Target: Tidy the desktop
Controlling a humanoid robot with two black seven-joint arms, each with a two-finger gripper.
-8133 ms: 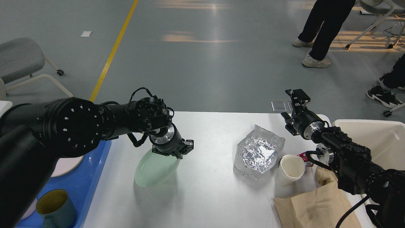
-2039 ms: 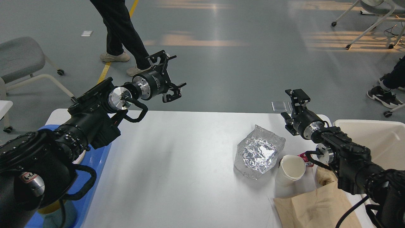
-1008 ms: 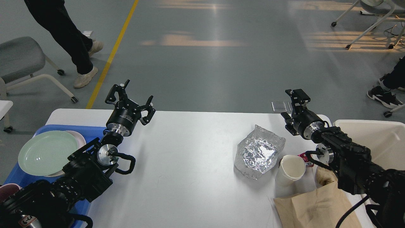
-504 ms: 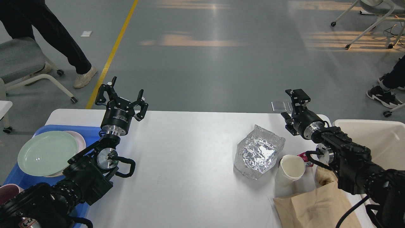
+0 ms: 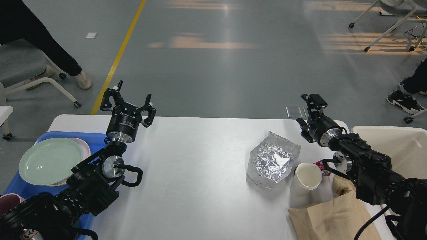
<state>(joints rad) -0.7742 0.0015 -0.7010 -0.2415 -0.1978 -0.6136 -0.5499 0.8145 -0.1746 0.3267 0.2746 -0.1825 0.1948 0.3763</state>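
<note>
Left claw [image 5: 127, 100] is held wide and empty; right claw [image 5: 309, 110] cannot be told. The paper cup [image 5: 305, 178] could be knocked over if the foil bag [image 5: 273, 160] beside it on the worktop [image 5: 200, 186] is grabbed.

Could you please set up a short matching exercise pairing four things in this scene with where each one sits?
Things:
1. pale green plate
2. foil bag
3. white paper cup
4. brown paper bag

Places:
A. at the near right corner of the desktop
B. in the blue tray on the left
C. on the desktop, just left of the paper cup
D. between the foil bag and my right arm

Pairs: 1-B, 2-C, 3-D, 4-A
</note>
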